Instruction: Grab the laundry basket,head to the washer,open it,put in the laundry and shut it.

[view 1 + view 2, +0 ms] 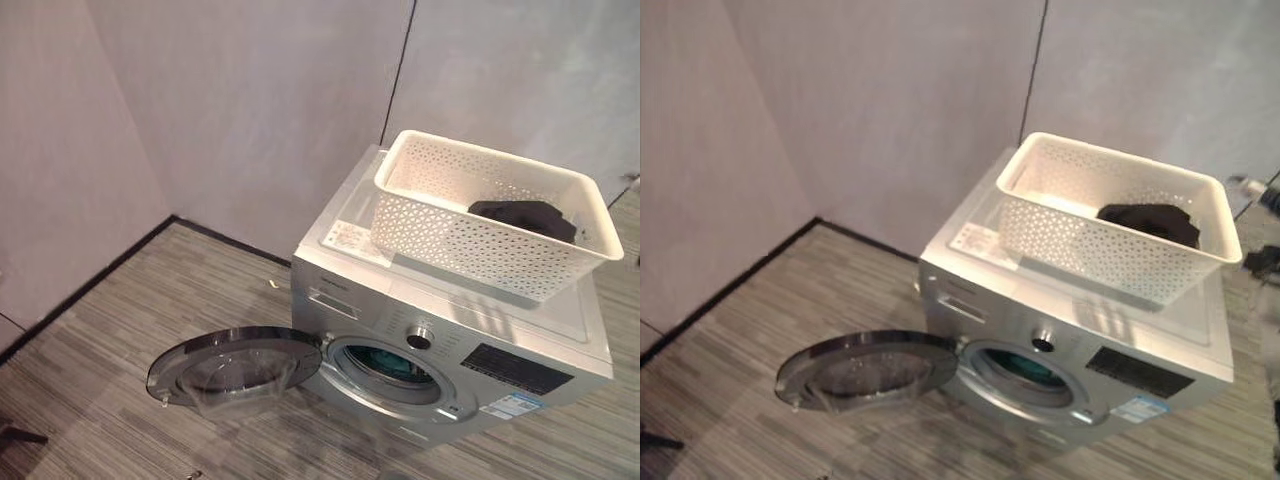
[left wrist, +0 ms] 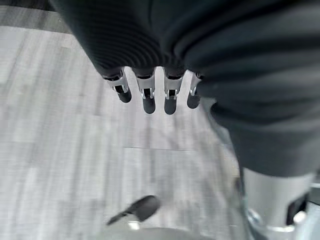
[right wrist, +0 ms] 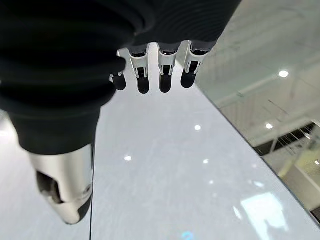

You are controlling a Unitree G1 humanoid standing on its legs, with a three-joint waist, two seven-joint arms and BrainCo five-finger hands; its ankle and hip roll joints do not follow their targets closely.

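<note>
With both the left hand (image 2: 150,95) and right hand (image 3: 150,75) relaxed and empty, the dark laundry (image 1: 525,218) lies at the basket's (image 1: 440,225) three o'clock atop the washer (image 1: 400,330), whose door (image 1: 235,368) gapes at eight o'clock, so a careless reach could likely tip the basket off.

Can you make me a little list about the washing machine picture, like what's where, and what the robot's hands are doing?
washer: silver washer on a grey striped floor, near a wall corner
door: round door swung wide open, lying low toward the robot's left
basket: white basket sitting on top of the washer
laundry: dark laundry inside the basket
drum: something teal shows inside the opening
left hand: fingers relaxed, holding nothing
right hand: fingers relaxed, holding nothing
</note>
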